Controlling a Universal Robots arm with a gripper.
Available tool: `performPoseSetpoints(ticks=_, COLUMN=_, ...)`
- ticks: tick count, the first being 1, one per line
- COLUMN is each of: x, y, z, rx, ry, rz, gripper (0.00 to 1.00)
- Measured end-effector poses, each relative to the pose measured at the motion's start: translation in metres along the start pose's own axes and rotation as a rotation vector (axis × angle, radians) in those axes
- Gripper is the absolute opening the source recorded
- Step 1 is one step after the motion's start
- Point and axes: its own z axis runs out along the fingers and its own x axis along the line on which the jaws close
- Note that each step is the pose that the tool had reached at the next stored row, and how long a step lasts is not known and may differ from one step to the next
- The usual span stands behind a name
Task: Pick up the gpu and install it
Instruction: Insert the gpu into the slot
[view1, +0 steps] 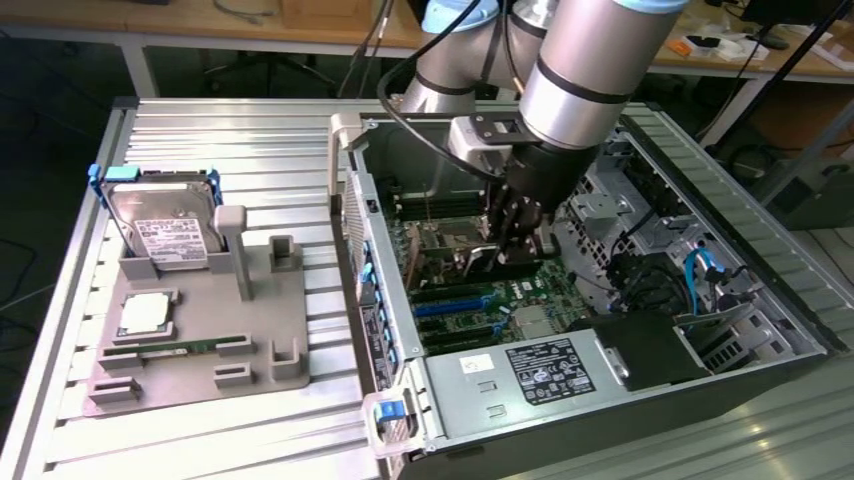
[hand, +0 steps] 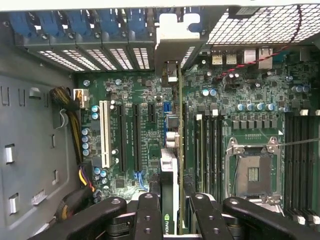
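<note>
Wooden benches and cables filled the background, and up front sat a ribbed metal table (view1: 214, 130) with an open PC case (view1: 747, 290) lying on its side, so the motherboard (hand: 125, 100) faced up and the arm could come straight down on it. Beside the case was a grey holder tray (view1: 200, 330) carrying a hard drive (view1: 167, 225), a CPU and a RAM stick, each in its own cradle so they're easy to grab.

The end effector (hand: 170, 210) was down inside the case, fingers (hand: 147, 215) closed on the gpu (hand: 171, 150). It held the card edge-on, which I'd guess is so the connector edge points down at the slots. From the wrist view the gpu ran as a thin strip away from the fingers, pale along the edge with a small green logo near the grip, and its silver bracket (hand: 172, 37) was up by the rear slot openings. It hung over the board next to the black slots; couldn't tell if it was seated.
</note>
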Motion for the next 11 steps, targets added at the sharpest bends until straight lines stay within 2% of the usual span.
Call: performPoseSetpoints(ticks=11, x=0.000, y=0.0058, z=0.0184, rx=0.0000, ry=0.0003, rz=-0.012, gripper=0.27)
